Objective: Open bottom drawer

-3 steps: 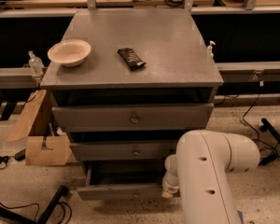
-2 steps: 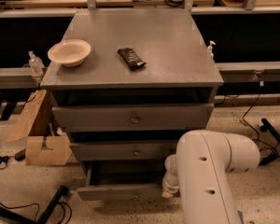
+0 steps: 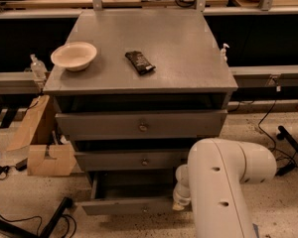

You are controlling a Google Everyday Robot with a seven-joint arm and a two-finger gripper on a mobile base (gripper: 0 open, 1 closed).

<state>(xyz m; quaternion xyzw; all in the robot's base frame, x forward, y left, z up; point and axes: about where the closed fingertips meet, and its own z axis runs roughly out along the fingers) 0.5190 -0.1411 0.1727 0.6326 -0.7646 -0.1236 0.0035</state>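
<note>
The grey cabinet has three drawers. The bottom drawer point(image 3: 124, 206) is the lowest and slimmest; it stands pulled out, its dark inside point(image 3: 134, 185) showing behind the front panel. My gripper point(image 3: 180, 202) hangs low at the right end of that panel, mostly hidden behind my white arm point(image 3: 223, 187). Above it sit the middle drawer point(image 3: 131, 160) with a small round knob point(image 3: 145, 161) and the top drawer point(image 3: 139, 125).
On the cabinet top point(image 3: 188, 53) lie a cream bowl point(image 3: 73, 55) and a dark snack bar point(image 3: 140, 62). A cardboard box point(image 3: 44, 148) stands on the floor to the left. Cables and a black leg point(image 3: 52, 217) run across the speckled floor.
</note>
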